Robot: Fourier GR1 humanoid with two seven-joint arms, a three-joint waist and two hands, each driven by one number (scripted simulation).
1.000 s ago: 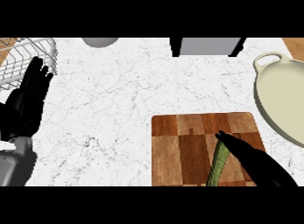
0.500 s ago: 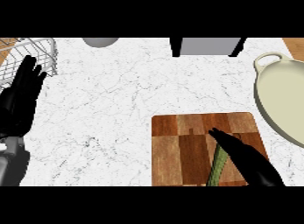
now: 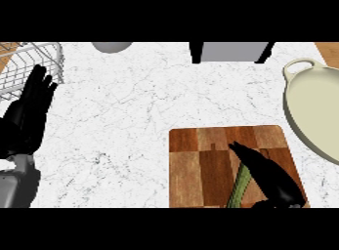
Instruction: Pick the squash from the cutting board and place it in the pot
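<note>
A long green squash [image 3: 238, 188] lies on the wooden cutting board [image 3: 201, 166] at the lower middle, mostly hidden by my right hand [image 3: 269, 173], which lies along it with fingers stretched toward the board's middle. Whether that hand holds the squash cannot be seen. The cream oval pot [image 3: 323, 114] with a loop handle stands at the right edge, apart from the board. My left hand [image 3: 28, 114] rests open at the left, fingers pointing up, beside the wire rack.
A wire dish rack [image 3: 13, 68] stands at the upper left. A grey round object [image 3: 113, 46] and a grey box on black legs [image 3: 229, 51] sit along the far edge. White marble counter [image 3: 129, 122] stretches between the hands.
My right hand has slid a little further up and left along the squash on the board. The left hand has shifted slightly; squash, board and pot stay put.
</note>
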